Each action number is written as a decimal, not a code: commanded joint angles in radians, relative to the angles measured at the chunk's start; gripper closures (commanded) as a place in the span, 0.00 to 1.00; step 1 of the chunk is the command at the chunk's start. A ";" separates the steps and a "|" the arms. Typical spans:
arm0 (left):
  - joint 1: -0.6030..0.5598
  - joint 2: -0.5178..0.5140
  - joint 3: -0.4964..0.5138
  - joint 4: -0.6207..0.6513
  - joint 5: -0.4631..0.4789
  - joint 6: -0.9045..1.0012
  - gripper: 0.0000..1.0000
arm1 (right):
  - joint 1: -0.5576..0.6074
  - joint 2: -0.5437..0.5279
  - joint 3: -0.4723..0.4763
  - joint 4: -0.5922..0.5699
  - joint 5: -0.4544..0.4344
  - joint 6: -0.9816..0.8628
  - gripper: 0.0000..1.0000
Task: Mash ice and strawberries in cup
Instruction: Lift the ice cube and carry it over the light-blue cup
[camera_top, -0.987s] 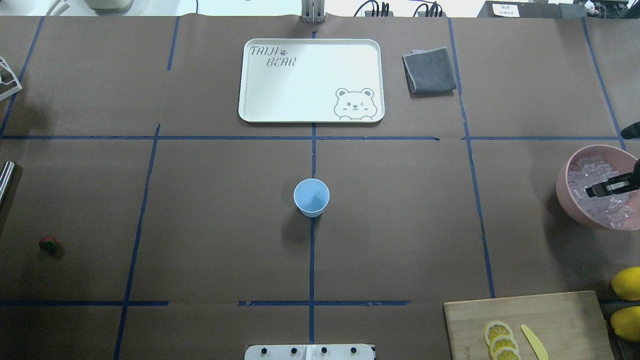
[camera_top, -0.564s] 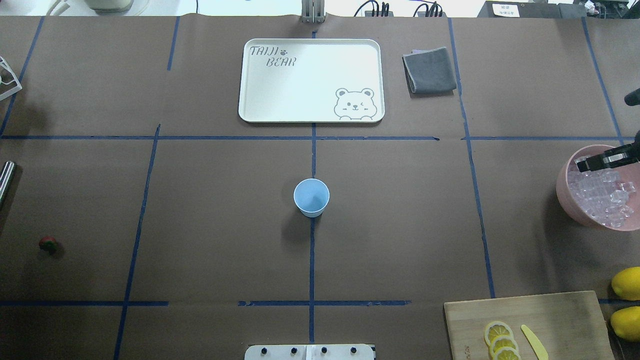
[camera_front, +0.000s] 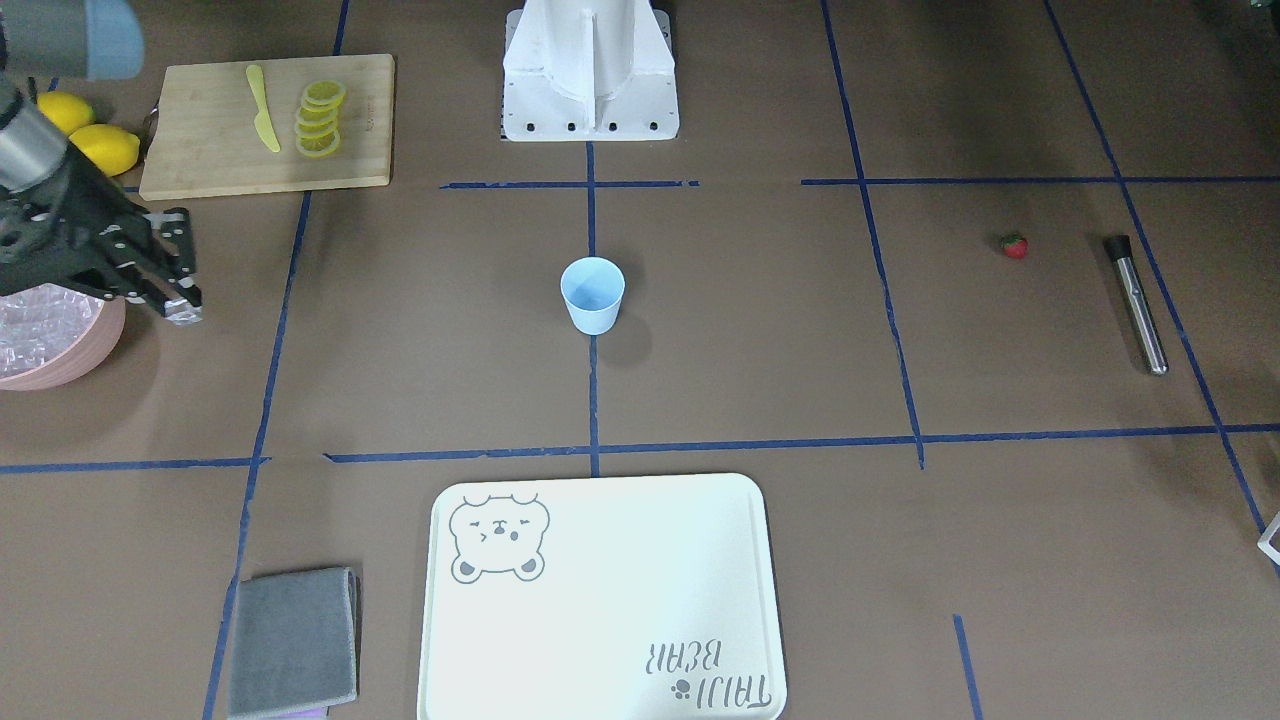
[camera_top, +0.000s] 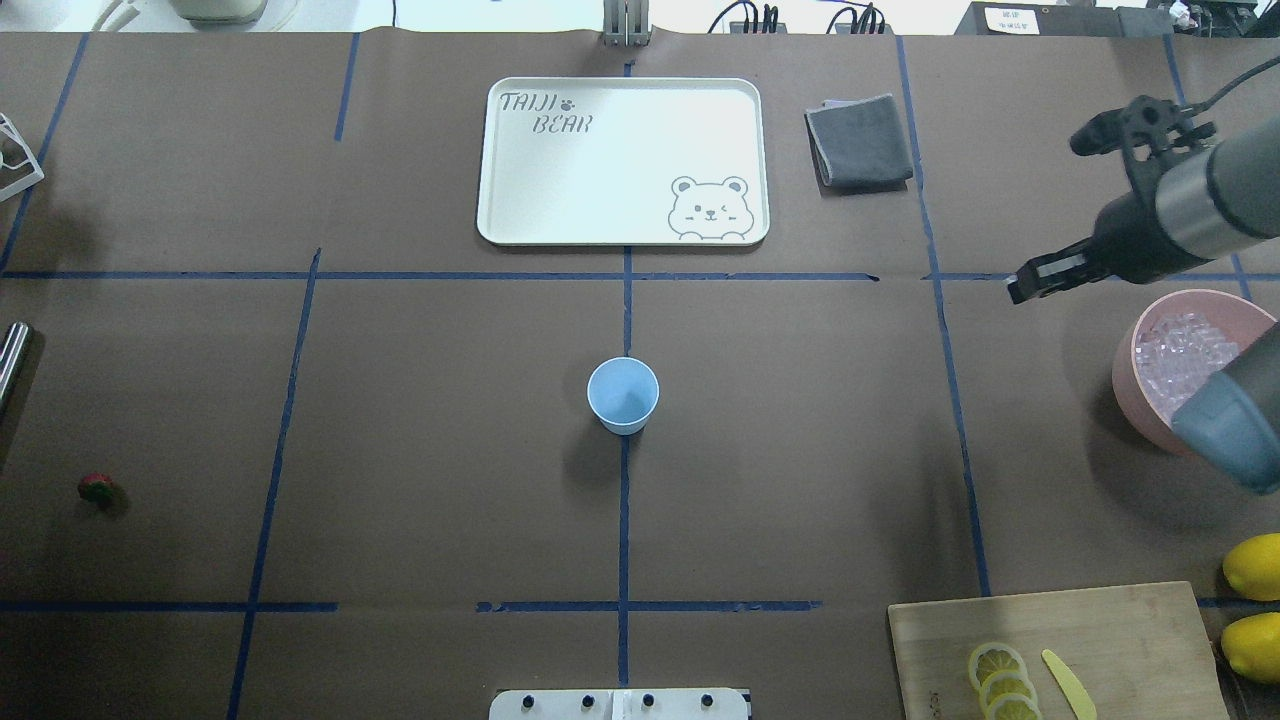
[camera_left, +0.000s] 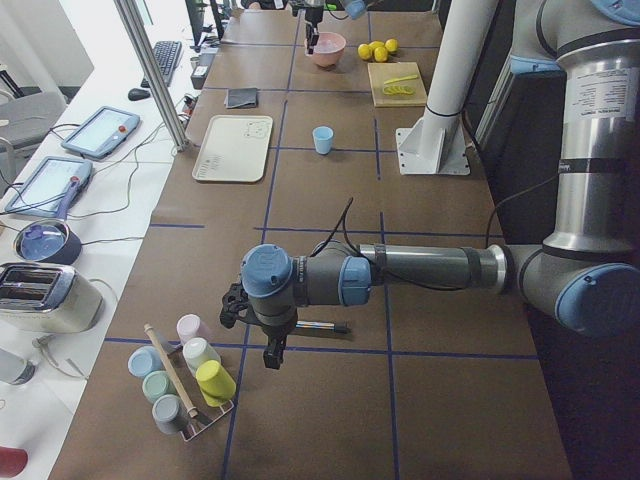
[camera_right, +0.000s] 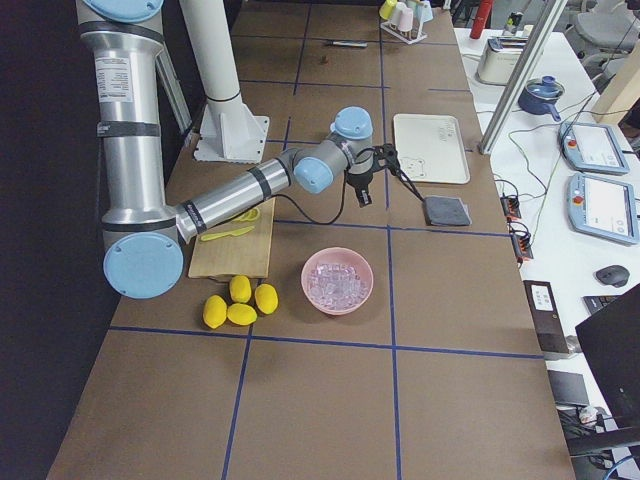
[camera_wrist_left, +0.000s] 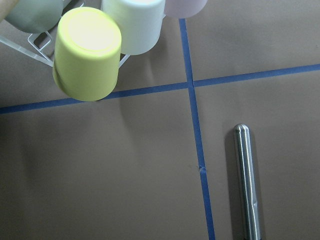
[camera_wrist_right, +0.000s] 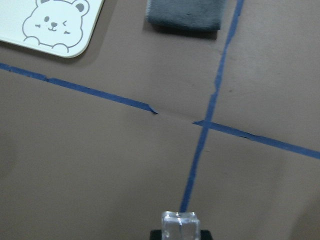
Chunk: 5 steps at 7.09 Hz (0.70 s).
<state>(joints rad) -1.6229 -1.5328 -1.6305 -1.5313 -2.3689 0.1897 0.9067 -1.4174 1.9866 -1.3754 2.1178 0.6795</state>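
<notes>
The pale blue cup (camera_top: 622, 393) stands upright at the table's centre, with nothing visible inside it. My right gripper (camera_top: 1030, 278) hovers above the table, left of and beyond the pink bowl (camera_top: 1125, 385), and is shut on one clear ice cube (camera_wrist_right: 180, 222). More ice (camera_top: 1180, 350) fills the bowl. The small red strawberry (camera_top: 96, 488) lies alone far to the left. My left gripper (camera_left: 272, 352) shows only in the exterior left view, pointing down beside a cup rack; it is empty, but I cannot tell whether it is open or closed.
A steel rod (camera_front: 1137, 303) lies near the strawberry. A cream bear tray (camera_top: 622, 160) and a grey cloth (camera_top: 860, 140) sit at the far side. A cutting board (camera_top: 1060, 650) holds lemon slices and a yellow knife, with whole lemons (camera_top: 1252, 566) beside it. A rack of cups (camera_left: 185, 375) stands at the left end.
My right gripper has risen out of the pink bowl and moved left and farther away, carrying an ice cube. The cup and strawberry have not moved.
</notes>
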 joint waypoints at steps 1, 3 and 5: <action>0.000 0.002 -0.005 -0.004 0.000 0.001 0.00 | -0.241 0.239 -0.034 -0.194 -0.216 0.214 0.93; 0.000 0.002 -0.003 -0.006 -0.001 0.001 0.00 | -0.371 0.504 -0.158 -0.289 -0.326 0.432 0.93; 0.002 0.002 -0.002 -0.007 0.000 0.001 0.00 | -0.451 0.635 -0.253 -0.290 -0.387 0.553 0.94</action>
<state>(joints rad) -1.6226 -1.5310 -1.6334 -1.5377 -2.3696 0.1902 0.5105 -0.8651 1.7886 -1.6592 1.7738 1.1535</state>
